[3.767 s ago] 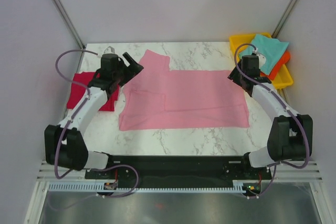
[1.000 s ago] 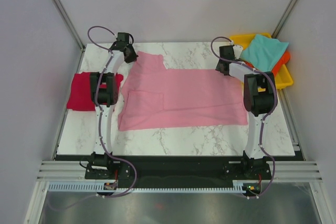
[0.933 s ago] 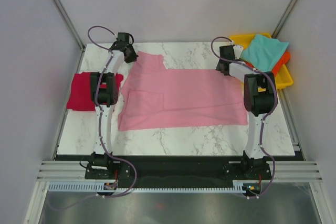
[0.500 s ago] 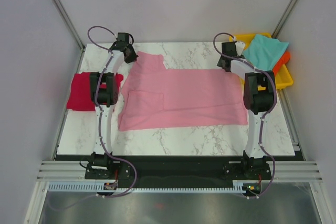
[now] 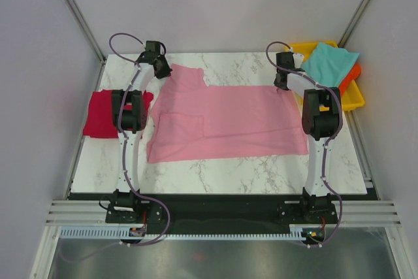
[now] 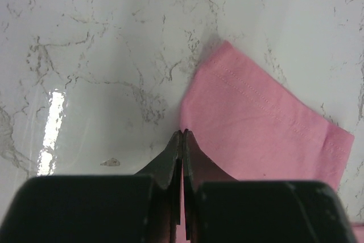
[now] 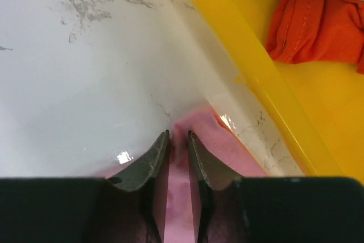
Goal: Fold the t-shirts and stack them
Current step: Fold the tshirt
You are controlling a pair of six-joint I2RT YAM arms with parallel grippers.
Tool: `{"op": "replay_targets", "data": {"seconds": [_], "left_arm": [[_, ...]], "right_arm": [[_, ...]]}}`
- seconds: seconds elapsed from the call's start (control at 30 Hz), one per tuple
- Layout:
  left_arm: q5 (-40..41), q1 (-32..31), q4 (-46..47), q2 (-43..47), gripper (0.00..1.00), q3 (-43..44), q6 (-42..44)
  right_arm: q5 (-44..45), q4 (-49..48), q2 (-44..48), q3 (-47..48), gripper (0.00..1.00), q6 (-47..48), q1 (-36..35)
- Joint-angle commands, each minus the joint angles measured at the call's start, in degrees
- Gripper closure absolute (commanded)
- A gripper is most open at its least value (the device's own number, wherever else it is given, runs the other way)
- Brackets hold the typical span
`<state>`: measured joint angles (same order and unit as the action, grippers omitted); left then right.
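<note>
While both arms stretch forward, left gripper pinched, seemingly on pink t-shirt sleeve, right gripper clamping its corner.

place: robot lab | cues: white booth walls, marble-top table, aluminium frame bar

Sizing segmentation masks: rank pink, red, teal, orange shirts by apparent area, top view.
1. pink t-shirt
2-3. red t-shirt and teal t-shirt: look alike, not ranked
4. orange t-shirt: only a sliver shows beside the teal

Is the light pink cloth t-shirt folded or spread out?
Partly folded: the light pink t-shirt lies with its near side folded over on the white marble table, covering most of its middle.
</note>
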<state>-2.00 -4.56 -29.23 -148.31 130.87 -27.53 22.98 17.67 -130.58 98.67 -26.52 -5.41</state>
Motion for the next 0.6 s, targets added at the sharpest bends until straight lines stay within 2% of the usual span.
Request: {"op": "replay_targets", "data": {"seconds": [0.0, 0.1, 0.17, 0.27, 0.57], "left_arm": [[-0.90, 0.16, 1.81, 4.43, 0.98, -1.05, -0.16], [-0.99, 0.16, 3.04, 6.01, 0.98, -2.54, -0.24], [-1.25, 0.16, 3.39, 7.07, 0.98, -3.42, -0.33], [-2.48, 0.07, 4.45, 8.74, 0.98, -4.48, -0.16], [-5.56, -0.89, 11.13, 16.99, 0.98, -12.74, 3.18]], "right_arm": [[0.83, 1.66, -0.81, 1.79, 0.76, -0.37, -0.22], [3.20, 1.58, 0.15, 1.26, 0.80, -0.72, -0.30], [4.87, 1.58, 1.38, 0.65, 0.92, -0.99, -0.22], [6.71, 1.49, 3.14, -0.32, 1.00, -1.42, -0.22], [7.78, 0.70, 7.27, -3.66, 1.00, -2.39, -0.30]]}}
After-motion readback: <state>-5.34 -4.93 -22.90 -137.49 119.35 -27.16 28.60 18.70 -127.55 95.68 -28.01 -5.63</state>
